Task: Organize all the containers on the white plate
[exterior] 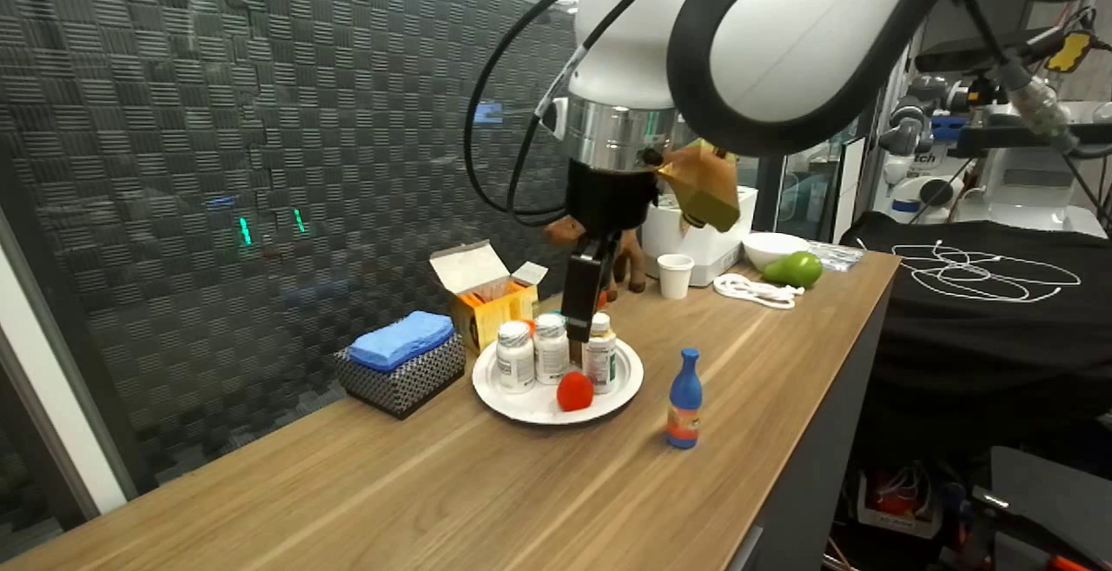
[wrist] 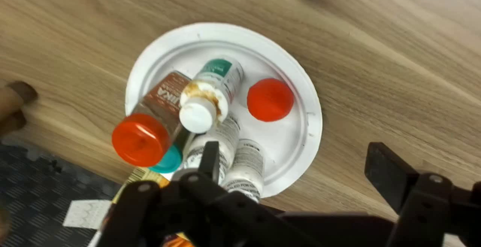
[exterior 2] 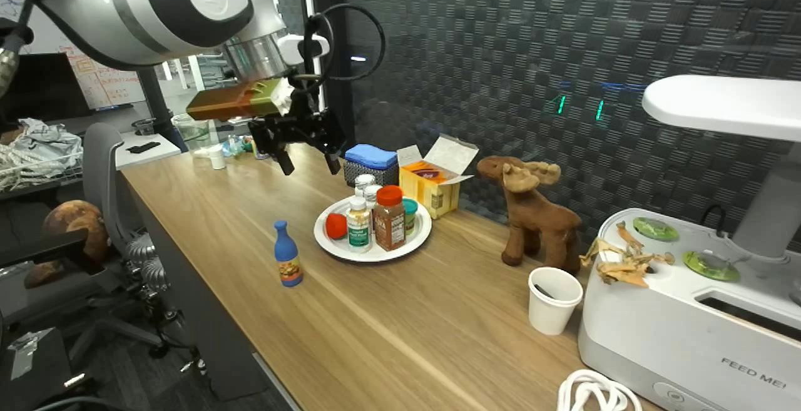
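The white plate (exterior: 488,399) stands on the wooden table; its rim also shows in the wrist view (wrist: 309,126). On it stand two white bottles (exterior: 515,358) (exterior: 552,350), a white bottle with a green label (exterior 2: 358,231), a red-capped brown jar (exterior 2: 390,220), a teal-capped jar (exterior 2: 410,214) and a red round object (exterior 2: 336,226). A blue bottle (exterior 2: 287,254) stands upright on the table, off the plate. My gripper (exterior 2: 310,166) is open and empty, above the table. In the wrist view, one finger of the gripper (wrist: 295,156) overlaps a white bottle; the other overlaps bare wood.
A grey patterned box with a blue cloth (exterior 2: 372,157) and an open yellow carton (exterior 2: 432,189) stand behind the plate. A brown toy moose (exterior 2: 541,226), a paper cup (exterior 2: 551,308) and a white appliance (exterior 2: 676,336) stand farther along. A small white container (exterior 2: 217,157) stands at the far end.
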Robot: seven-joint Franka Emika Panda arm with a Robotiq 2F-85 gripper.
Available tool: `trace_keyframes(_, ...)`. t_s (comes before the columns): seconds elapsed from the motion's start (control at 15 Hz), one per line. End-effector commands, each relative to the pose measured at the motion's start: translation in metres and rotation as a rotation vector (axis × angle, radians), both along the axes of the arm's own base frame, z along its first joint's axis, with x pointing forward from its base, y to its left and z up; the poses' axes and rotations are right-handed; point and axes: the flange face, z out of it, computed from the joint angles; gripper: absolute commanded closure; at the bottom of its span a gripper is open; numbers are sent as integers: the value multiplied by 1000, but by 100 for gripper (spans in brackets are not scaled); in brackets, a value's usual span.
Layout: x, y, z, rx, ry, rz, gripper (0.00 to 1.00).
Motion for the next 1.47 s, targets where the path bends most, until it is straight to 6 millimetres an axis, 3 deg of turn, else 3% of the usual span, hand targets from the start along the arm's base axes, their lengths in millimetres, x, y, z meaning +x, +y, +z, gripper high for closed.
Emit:
trace_keyframes(0.0,-41,-19,18,1,14,-177,0)
trace_keyframes(0.47,-78,-40,9,46,234,-388,0)
trace_keyframes(0.73,-74,-49,-4,123,321,-428,0)
trace_keyframes(1.13,-58,-65,-10,122,267,-442,0)
trace_keyframes(1.4,-52,-61,-16,135,244,-437,0)
